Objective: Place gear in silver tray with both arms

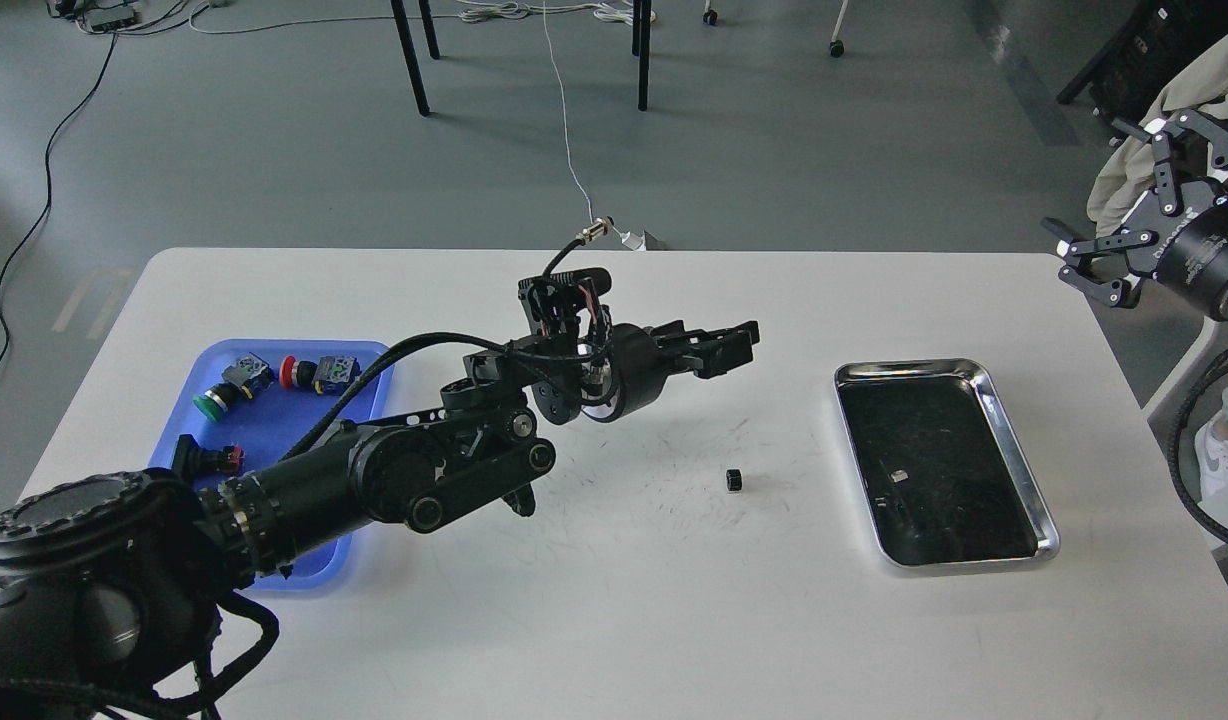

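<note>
Matte black left arm (374,480), shiny silver tray (1014,470)

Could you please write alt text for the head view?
The left tool hovers above a white table, behind a small black gear lying left of the silver tray. The right tool, fingers spread, moves beyond the table's right edge; a blue tray holds push buttons.

Blue tray (366,352), silver tray (1014,440), white table (614,620)

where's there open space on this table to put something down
Free: the white table along its near edge, and the strip between the small black gear and the silver tray. Crowded: the blue tray at left, with buttons and the left arm over it.
</note>
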### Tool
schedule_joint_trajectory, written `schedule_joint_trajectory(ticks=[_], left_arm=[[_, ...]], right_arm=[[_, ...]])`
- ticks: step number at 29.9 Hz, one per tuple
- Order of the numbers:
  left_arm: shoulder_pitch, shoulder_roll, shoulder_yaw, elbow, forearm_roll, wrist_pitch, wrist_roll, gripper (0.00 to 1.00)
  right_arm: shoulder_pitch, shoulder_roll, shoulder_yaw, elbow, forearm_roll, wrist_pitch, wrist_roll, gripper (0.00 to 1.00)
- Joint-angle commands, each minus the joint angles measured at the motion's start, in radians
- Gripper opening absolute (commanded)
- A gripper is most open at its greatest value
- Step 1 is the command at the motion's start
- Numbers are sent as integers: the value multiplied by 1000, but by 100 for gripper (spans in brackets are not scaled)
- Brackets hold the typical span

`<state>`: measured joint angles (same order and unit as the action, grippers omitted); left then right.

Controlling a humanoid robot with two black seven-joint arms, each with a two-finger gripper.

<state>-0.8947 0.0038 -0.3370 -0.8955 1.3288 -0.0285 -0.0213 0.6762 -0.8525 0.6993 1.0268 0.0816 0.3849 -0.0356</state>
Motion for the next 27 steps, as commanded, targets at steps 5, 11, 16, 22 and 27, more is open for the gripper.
schedule_joint_trajectory(ticks=[5, 11, 16, 22, 27], left_arm=[[2, 166, -122, 1, -354, 1, 11, 98], [-1, 272, -129, 0, -479, 1, 9, 98], [-1, 308, -129, -3, -481, 1, 1, 98], [-1, 324, -129, -8, -481, 2, -2, 98], [-1, 335, -129, -13, -481, 2, -3, 98]], right_arm=[[3, 48, -59, 229, -457, -167, -9, 99], [267, 96, -439, 253, -568, -175, -21, 99], [498, 153, -753, 259, -630, -173, -38, 99], [696, 260, -1050, 306, -698, -162, -55, 99], [789, 380, -1176, 308, -684, -126, -92, 97]])
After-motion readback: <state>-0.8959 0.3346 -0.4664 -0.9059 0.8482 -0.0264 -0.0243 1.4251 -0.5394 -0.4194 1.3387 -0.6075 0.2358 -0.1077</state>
